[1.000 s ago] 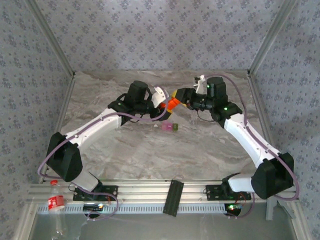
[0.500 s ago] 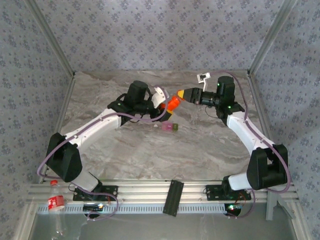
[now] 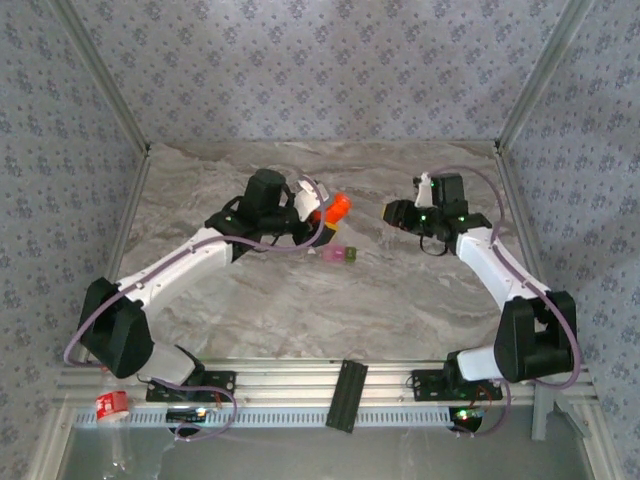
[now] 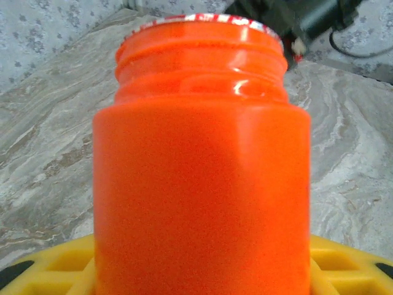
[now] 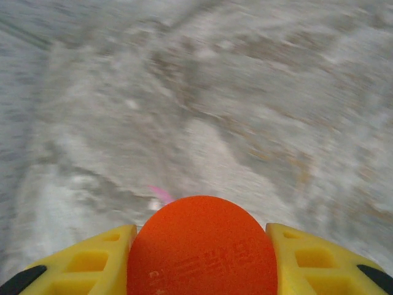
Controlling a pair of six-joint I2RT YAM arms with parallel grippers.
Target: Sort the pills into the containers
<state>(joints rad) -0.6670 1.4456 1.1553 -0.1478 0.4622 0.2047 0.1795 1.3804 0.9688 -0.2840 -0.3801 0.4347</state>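
1. Already the opening step looks done: my left claw [image 3: 325, 213] is clamped around the orange bottle [image 4: 201, 184], held upright above the table [image 3: 300, 300], and the threaded neck is bare.
2. My right claw [image 3: 392, 213] is closed on a round orange cap [image 5: 201, 246], well apart from the bottle and off to the right of my left claw, so I judge the bottle uncapped.
3. At the bottle's mouth I see a pale rim. I cannot tell whether a seal covers it.
4. The containers [image 3: 340, 255] sit on the table between my two claws, just on the near side of my left claw and below the bottle. The pink compartment [image 3: 331, 255] is on the side of my left claw, with the olive-green compartment [image 3: 350, 256] joined to it.
5. I see no pills anywhere, and the compartments are too small to show whether anything lies inside.
6. So the sorting itself seems not yet begun: the pills must come out of the bottle and be divided between the two compartments. The cap needs a place too.
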